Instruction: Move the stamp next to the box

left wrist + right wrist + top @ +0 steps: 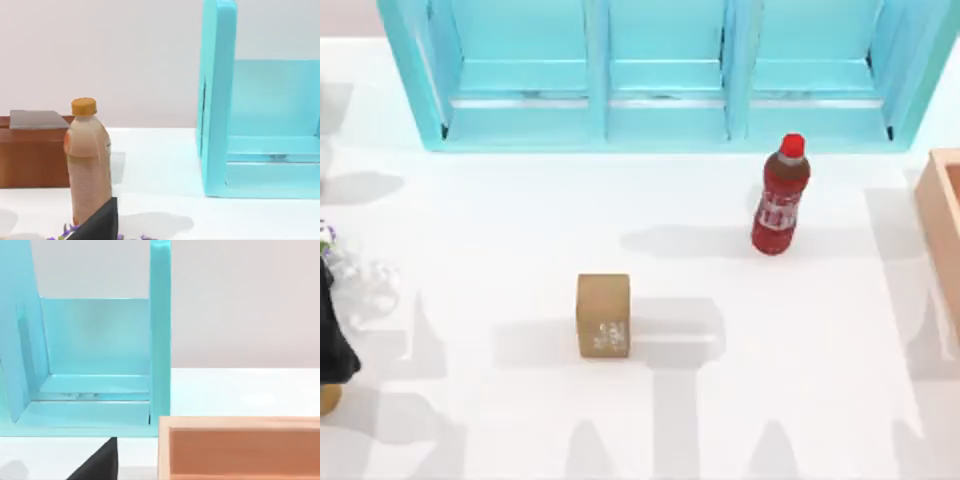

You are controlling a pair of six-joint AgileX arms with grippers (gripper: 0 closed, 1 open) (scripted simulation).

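Dark at the left table edge, my left arm (332,340) sits parked; I cannot tell how either gripper's fingers stand. Just ahead of its wrist stands a tan bottle (89,162) with an orange cap. Mid-table, the stamp (603,315) rests alone, well apart from the box (942,225) at the right edge. Between them, nearer the teal shelf (660,75), stands a red bottle (780,198).

My left arm (332,330) sits parked at the table's left edge, well apart from the stamp (603,315), gripper hidden.
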